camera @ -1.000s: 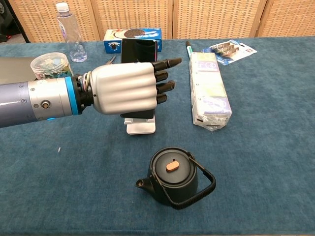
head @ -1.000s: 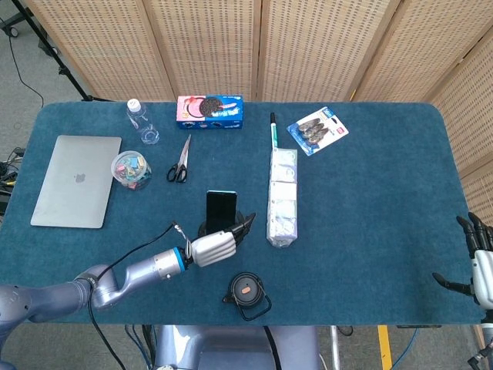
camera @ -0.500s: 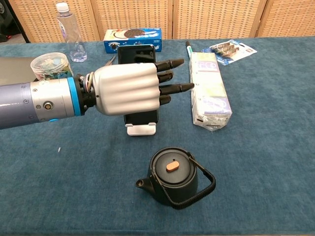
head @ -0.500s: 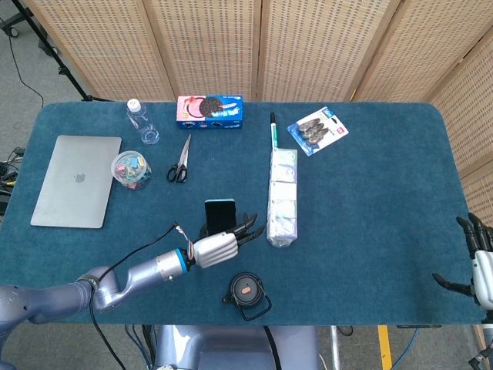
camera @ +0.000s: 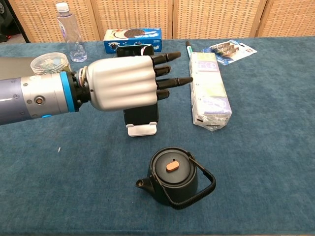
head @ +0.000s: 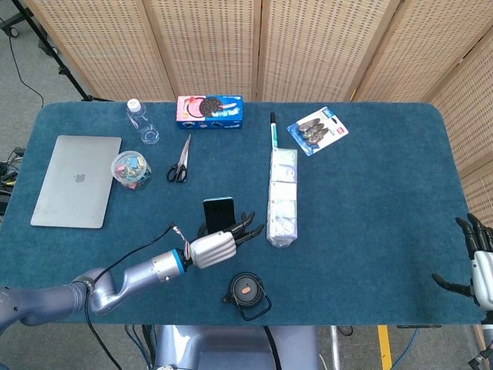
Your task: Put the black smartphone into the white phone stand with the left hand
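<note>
The black smartphone (camera: 141,114) stands upright in the white phone stand (camera: 142,129), its lower edge resting on the stand's front lip, near the middle of the blue desk (head: 370,200). The left hand (camera: 129,82) is directly in front of the phone in the chest view and hides most of its screen; its fingers (camera: 173,82) are stretched out and apart, pointing toward the long wrapped package (camera: 209,91), and nothing is held in them. Whether the palm still touches the phone cannot be told from either view. In the head view the left hand (head: 219,245) sits just below the phone (head: 219,213) with the fingertips reaching toward the package (head: 282,197). The right hand (head: 476,262) hangs at the far right edge of the desk, fingers spread and empty. A black teapot (camera: 174,178) sits in front of the stand, near the desk's front edge. Farther back lie a closed laptop (head: 77,180), a clear tub of clips (head: 131,169), scissors (head: 181,159), a water bottle (head: 142,121), a cookie box (head: 210,111), a pen (head: 272,129) and a blister pack (head: 317,130).
</note>
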Available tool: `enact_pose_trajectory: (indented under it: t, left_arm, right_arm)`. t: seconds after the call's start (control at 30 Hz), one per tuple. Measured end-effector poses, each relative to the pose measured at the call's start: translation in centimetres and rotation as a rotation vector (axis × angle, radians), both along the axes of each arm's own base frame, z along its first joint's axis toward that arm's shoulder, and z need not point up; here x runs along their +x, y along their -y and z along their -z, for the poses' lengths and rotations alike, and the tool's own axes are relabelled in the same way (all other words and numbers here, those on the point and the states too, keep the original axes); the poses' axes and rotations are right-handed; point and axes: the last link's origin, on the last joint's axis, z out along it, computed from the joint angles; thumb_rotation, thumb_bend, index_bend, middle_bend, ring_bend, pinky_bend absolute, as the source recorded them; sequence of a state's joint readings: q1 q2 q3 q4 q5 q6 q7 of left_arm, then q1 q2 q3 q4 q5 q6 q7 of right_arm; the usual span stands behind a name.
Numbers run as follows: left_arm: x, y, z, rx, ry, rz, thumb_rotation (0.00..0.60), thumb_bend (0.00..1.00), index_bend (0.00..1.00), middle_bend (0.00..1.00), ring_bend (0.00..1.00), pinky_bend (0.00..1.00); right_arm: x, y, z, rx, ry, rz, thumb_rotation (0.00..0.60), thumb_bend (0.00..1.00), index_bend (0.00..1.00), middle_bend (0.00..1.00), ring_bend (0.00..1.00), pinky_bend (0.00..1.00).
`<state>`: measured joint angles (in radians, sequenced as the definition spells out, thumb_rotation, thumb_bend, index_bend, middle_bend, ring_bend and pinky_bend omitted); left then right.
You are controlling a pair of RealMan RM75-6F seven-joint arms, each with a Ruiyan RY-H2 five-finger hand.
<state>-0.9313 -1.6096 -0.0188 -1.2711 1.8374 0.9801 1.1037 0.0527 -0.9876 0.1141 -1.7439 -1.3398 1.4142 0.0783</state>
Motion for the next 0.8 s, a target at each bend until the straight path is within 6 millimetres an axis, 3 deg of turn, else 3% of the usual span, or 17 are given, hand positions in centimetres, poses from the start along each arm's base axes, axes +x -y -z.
enact_pose_trajectory:
  t: [0.3, 0.53, 0.8]
  left_arm:
    - [-1.0, 0.4, -3.0, -0.021, 0.068, -0.054, 0.6, 0.0, 0.31, 0.0, 0.24, 0.07]
    - [-2.4, 1.0, -6.2, -0.052, 0.256, -0.172, 0.6, 0.0, 0.3, 0.0, 0.23, 0.08]
    - [-6.5, 2.4, -10.5, -0.088, 0.595, -0.489, 0.6, 0.0, 0.25, 0.0, 0.07, 0.07]
  right_arm:
    - [0.1, 0.0, 0.4, 0.013, -0.007, -0.002, 0.6, 0.0, 0.0, 0.0, 0.0, 0.0]
    - [0.2, -0.1, 0.8, 0.026, -0.016, -0.002, 0.6, 0.0, 0.0, 0.0, 0.0, 0.0]
    - [0.3, -0.1, 1.1, 0.037, -0.023, -0.003, 0.6, 0.0, 0.0, 0.0, 0.0, 0.0]
